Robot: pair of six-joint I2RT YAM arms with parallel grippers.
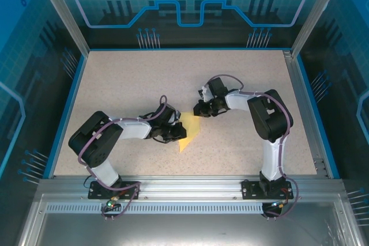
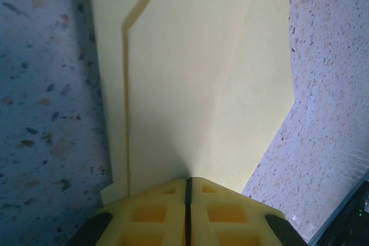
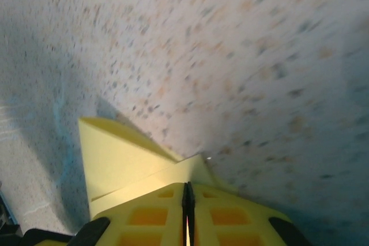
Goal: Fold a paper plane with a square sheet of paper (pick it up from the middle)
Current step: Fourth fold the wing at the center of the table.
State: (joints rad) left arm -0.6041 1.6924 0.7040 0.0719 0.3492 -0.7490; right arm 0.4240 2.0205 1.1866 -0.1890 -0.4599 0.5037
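The square sheet of paper (image 1: pixel 189 131) lies partly folded near the table's middle, between my two grippers. In the left wrist view the yellow paper (image 2: pixel 202 73) is flat on the table, with a folded flap edge running down its left side. My left gripper (image 2: pixel 188 180) is shut, its tips resting on the paper's left edge. My right gripper (image 1: pixel 199 111) is at the paper's far corner. In the right wrist view its jaws (image 3: pixel 187 184) are nearly shut, and a raised fold of the paper (image 3: pixel 121 159) runs up into the tips.
The speckled beige tabletop (image 1: pixel 127 84) has a blue rim. A metal rail (image 1: pixel 184 185) runs along the near edge, where both arm bases are bolted. Transparent blue walls enclose the table on the other sides.
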